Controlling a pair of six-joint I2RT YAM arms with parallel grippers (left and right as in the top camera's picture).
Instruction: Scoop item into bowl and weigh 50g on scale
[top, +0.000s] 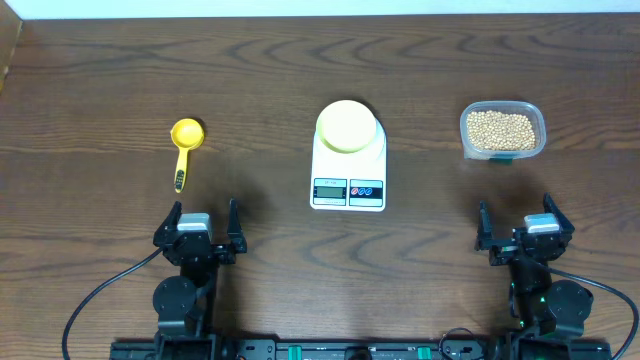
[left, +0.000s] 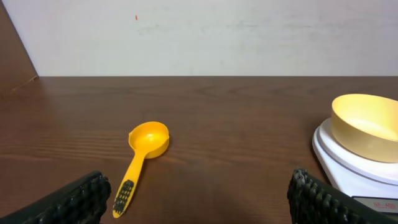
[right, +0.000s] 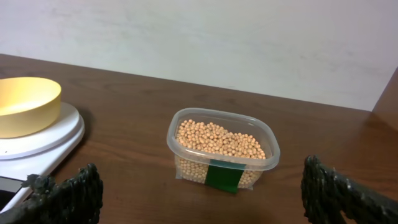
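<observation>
Dark brown wood makes the table, and on it stands one white scale with one pale yellow-green bowl sitting on its platform. Right of the scale, well apart, is one clear plastic tub filled with tan beans — too many to count. One green label on its front wall hides some of them. Left of the scale, also well apart, lies one yellow scoop, with its cup farther from the robot than its handle. The scale's display is too small to read from overhead, and both wrist views cut the scale off at the frame edge. Two grippers sit nearer the robot than the scale: the left gripper on the scoop's side and the right gripper on the tub's side. Each has its fingers spread wide, grasping nothing. A pale wall rises behind the scale.
</observation>
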